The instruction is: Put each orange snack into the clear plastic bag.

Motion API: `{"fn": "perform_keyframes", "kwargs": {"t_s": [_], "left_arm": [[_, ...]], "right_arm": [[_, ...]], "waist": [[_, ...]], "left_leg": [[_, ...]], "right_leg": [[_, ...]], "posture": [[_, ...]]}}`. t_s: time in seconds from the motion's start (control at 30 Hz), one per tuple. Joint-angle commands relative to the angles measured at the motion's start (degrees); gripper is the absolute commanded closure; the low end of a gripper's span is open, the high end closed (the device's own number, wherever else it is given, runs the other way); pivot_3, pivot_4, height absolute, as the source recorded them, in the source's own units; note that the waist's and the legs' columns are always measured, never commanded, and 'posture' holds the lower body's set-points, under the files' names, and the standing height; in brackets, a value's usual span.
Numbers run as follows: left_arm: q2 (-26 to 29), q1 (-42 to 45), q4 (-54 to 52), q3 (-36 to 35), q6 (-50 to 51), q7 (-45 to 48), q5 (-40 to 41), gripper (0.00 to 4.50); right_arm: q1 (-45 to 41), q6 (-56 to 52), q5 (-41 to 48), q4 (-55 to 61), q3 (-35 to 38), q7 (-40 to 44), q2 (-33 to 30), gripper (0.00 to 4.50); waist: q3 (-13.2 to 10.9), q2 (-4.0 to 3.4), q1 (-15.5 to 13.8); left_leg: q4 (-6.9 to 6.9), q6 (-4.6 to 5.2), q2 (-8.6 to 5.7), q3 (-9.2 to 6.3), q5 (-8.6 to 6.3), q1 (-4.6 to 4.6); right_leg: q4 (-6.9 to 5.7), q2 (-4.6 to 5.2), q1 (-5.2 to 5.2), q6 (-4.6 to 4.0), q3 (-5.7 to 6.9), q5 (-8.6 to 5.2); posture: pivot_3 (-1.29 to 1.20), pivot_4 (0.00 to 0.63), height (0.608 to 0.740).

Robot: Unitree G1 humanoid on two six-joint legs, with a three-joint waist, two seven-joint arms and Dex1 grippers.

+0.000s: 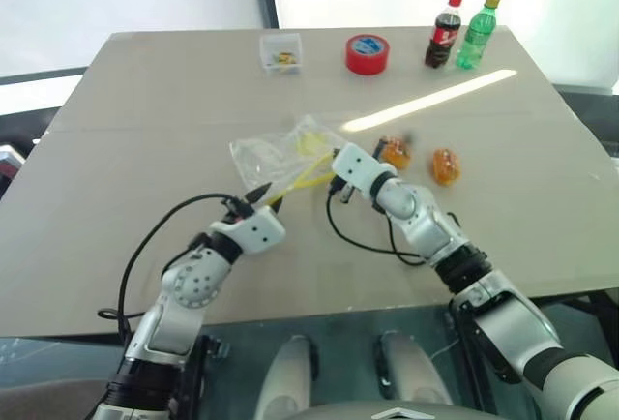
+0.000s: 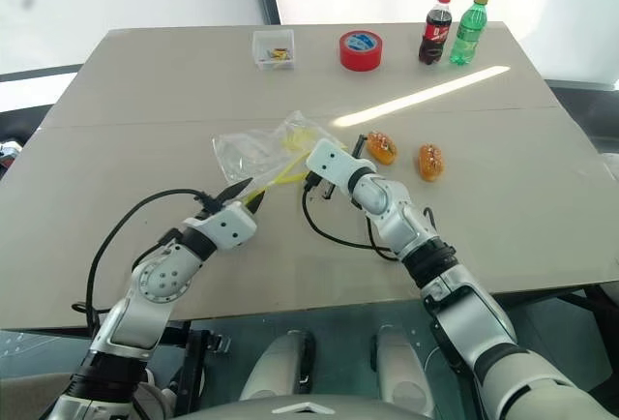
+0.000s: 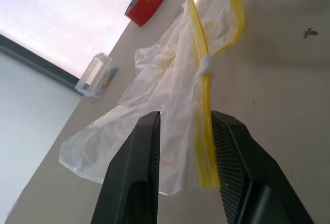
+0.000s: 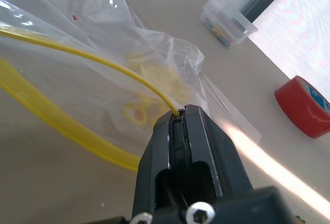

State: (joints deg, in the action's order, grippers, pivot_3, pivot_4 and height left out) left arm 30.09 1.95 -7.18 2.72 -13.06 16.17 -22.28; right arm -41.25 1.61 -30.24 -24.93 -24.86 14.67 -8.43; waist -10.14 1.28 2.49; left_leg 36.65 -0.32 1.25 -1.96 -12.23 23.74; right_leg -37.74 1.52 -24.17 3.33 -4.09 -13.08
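A: What lies on the beige, matte surface (image 1: pixel 126 149)?

B: A crinkled, see-through plastic bag (image 1: pixel 276 154) with a yellow strip along its mouth, near the middle. To its right lie two small oval orange snacks in glossy wrappers, one (image 1: pixel 394 153) close to the bag and the other (image 1: pixel 445 165) a little farther right, apart from each other. Along the far edge stand a small clear square box (image 1: pixel 280 52) with yellow bits inside, a red tape roll (image 1: pixel 368 54) with a blue core, a dark cola bottle with a red cap (image 1: pixel 444 32) and a green bottle with a yellow cap (image 1: pixel 477 33). A bright streak of light crosses the surface; pale walls and a dark post rise behind.

A: And the pincers?

B: The right pincer (image 4: pixel 180 115) is clamped tight on the bag's yellow strip. The left pincer (image 3: pixel 184 131) stands part-open, its two black fingers either side of the bag's film and yellow strip; whether they press it I cannot tell.
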Motion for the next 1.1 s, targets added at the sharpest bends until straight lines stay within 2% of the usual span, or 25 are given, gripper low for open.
{"fn": "perform_keyframes", "kwargs": {"t_s": [0.03, 0.23, 0.3, 0.37, 0.4, 0.57, 0.67, 0.73, 0.87, 0.9, 0.93, 1.03, 1.1], "left_arm": [[0.2, -0.2, -1.1, 0.3, -1.0, 0.0, 0.4, 2.97], [0.2, -0.4, -0.5, 0.6, -1.2, 0.4, 0.5, 2.97], [0.2, -0.5, -0.4, 0.6, -1.3, 0.4, 0.6, 3.47], [0.2, -0.2, 0.4, 0.5, -1.0, 0.2, 0.4, 4.34], [0.2, 0.0, 0.8, 0.5, -0.9, 0.1, 0.3, 4.48], [0.4, 0.2, 1.7, 0.2, -1.0, -0.3, 0.0, 4.48], [-0.3, 1.2, 2.3, 0.3, -0.7, -0.5, 0.4, 4.5], [-0.8, 1.8, 2.3, 0.4, -0.3, -0.3, 1.0, 4.5], [-1.7, 2.3, 2.5, 0.7, 0.5, 0.2, 1.8, 4.5], [-2.0, 2.4, 2.5, 0.7, 0.7, 0.3, 2.1, 4.5], [-2.3, 2.7, 2.4, 0.8, 0.9, 0.3, 2.2, 4.5], [-2.9, 3.1, 1.8, 1.1, 1.1, 0.7, 2.6, 4.5], [-3.3, 3.2, 1.5, 1.3, 0.7, 1.1, 3.5, 4.5]], "right_arm": [[0.5, 0.6, 0.2, 2.7, 0.2, -0.5, 0.1, 4.5], [0.6, 0.4, 0.3, 3.1, 0.2, 0.0, 0.1, 4.5], [0.6, 0.4, 0.4, 3.2, 0.3, 0.3, 0.0, 4.5], [0.5, 0.6, 0.5, 3.0, 0.3, 0.2, -0.1, 4.5], [0.4, 0.6, 0.5, 3.0, 0.4, 0.2, -0.1, 4.5], [0.9, 0.2, 1.2, 3.7, 0.4, 1.5, 0.0, 4.5], [2.5, -0.8, 1.8, 5.1, 1.1, 1.2, 0.1, 3.6], [4.0, -0.7, 1.0, 6.8, 1.5, -0.8, -0.4, 2.44], [7.0, -1.8, 4.5, 11.8, 4.8, -0.7, -0.6, 1.05], [7.7, -2.5, 5.8, 12.7, 5.7, -0.5, -0.1, 0.43], [8.4, -2.8, 6.8, 13.6, 6.2, -0.1, 0.2, 0.06], [9.6, -2.7, 8.1, 14.4, 6.1, 1.0, 0.5, 0.06], [9.7, -2.7, 8.3, 13.6, 5.8, 0.9, 0.8, 0.69]], "waist": [[0.0, 0.0, 0.0], [0.0, 0.0, 0.0], [0.0, 0.0, 0.0], [0.0, 0.0, 0.0], [0.0, -0.01, 0.0], [0.0, -0.01, 0.0], [0.0, -0.01, -0.1], [0.0, -0.01, -0.1], [0.0, -0.01, -0.1], [0.0, -0.01, -0.1], [0.0, -0.01, -0.1], [0.0, 0.0, -0.1], [0.0, 0.0, -0.1]], "left_leg": [[0.0, 0.0, 0.0, 0.0, 0.0, 0.0], [0.01, 0.0, 0.0, 0.0, 0.0, -0.01], [0.01, 0.0, 0.0, 0.0, 0.0, -0.01], [0.01, 0.0, 0.0, 0.0, 0.0, -0.01], [0.01, 0.0, 0.0, 0.0, 0.0, -0.01], [0.02, 0.0, 0.0, 0.0, 0.0, -0.04], [0.03, 0.0, 0.0, 0.0, 0.0, -0.05], [0.05, 0.0, 0.0, -0.04, 0.0, -0.05], [0.16, 0.0, 0.0, -0.02, 0.0, -0.02], [0.17, 0.0, 0.0, -0.02, 0.0, -0.03], [0.19, 0.0, 0.0, -0.03, 0.0, -0.03], [0.21, 0.0, 0.0, -0.03, 0.0, -0.04], [0.22, 0.0, 0.0, -0.03, 0.0, -0.05]], "right_leg": [[0.0, 0.0, 0.0, 0.0, 0.0, 0.0], [-0.03, -0.01, 0.0, 0.0, 0.0, 0.0], [-0.03, -0.01, 0.0, 0.0, 0.0, 0.0], [-0.03, -0.01, 0.0, 0.0, 0.0, 0.0], [-0.03, -0.01, 0.0, 0.0, 0.0, 0.0], [-0.05, -0.01, 0.02, 0.0, 0.0, 0.0], [-0.09, -0.01, 0.02, 0.0, 0.0, 0.0], [-0.11, -0.02, 0.03, 0.0, 0.02, 0.0], [-0.12, -0.01, 0.05, 0.01, 0.01, 0.0], [-0.12, -0.01, 0.07, 0.01, 0.02, 0.0], [-0.13, -0.02, 0.07, 0.02, 0.02, 0.0], [-0.14, -0.02, 0.09, 0.02, 0.02, 0.0], [-0.14, -0.02, 0.09, 0.02, 0.02, 0.0]], "posture": [[0.0, 0.15, 0.74], [0.0, 0.15, 0.74], [0.0, 0.15, 0.74], [0.0, 0.15, 0.74], [0.0, 0.15, 0.74], [0.0, 0.15, 0.74], [0.0, 0.15, 0.74], [0.0, 0.15, 0.74], [0.0, 0.15, 0.74], [0.0, 0.15, 0.74], [0.0, 0.15, 0.74], [0.0, 0.15, 0.74], [0.0, 0.15, 0.74]]}}
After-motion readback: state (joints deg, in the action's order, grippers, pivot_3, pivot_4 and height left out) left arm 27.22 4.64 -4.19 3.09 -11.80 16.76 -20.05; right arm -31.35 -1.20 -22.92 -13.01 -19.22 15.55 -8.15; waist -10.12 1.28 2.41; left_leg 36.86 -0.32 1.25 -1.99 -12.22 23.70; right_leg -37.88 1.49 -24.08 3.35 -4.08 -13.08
